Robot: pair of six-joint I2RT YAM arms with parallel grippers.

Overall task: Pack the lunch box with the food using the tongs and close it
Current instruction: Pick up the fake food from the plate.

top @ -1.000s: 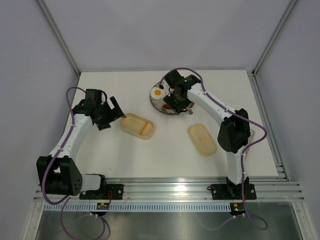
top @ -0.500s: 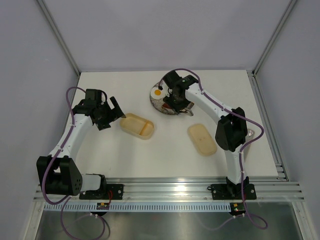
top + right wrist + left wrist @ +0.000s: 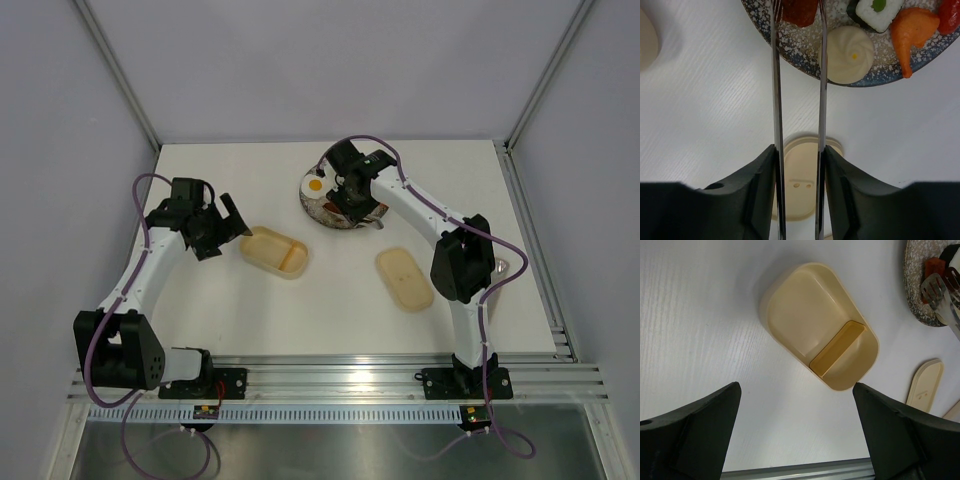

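The lunch box lies open in front of my left gripper. In the left wrist view the lunch box holds only its yellow divider, and my left gripper stands open just short of it. My right gripper is shut on the tongs. Their two tips flank a reddish-brown sausage on the speckled plate. A beige bun, a sushi roll and an orange piece lie beside it. A fried egg sits at the plate's left.
The cream lid lies flat on the table to the right of the lunch box, below the plate. An aluminium rail runs along the near table edge, and grey walls close in the sides.
My right gripper has squeezed the tongs narrower and shifted slightly left over the plate. The left arm has not moved.
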